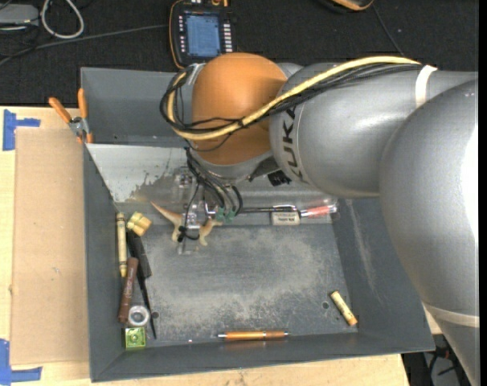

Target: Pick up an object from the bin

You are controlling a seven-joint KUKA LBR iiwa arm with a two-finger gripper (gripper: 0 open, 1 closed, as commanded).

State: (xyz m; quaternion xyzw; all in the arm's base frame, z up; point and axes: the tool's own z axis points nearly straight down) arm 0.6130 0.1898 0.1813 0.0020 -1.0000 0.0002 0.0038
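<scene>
In the camera view the gripper [189,238] hangs low over the floor of the grey bin [251,284], under the arm's orange cover [235,107]. Whether it is open or closed cannot be told. A pale tan stick-like thing [165,212] lies right at the gripper, its ends poking out to either side of it, and it is unclear whether the two touch. To the view's right of the gripper, at about the same height, lies a red-and-clear pen [304,212]. Well apart from the gripper, down and to the right, is a short yellow stub [344,308]. An orange pencil [253,336] lies well below the gripper, along the bin's front wall. To the gripper's left a heap runs along the wall: a small yellow block [139,223] nearest, a yellowish stick [120,244], a brown stick [127,292], and a green block [135,338] farthest down.
</scene>
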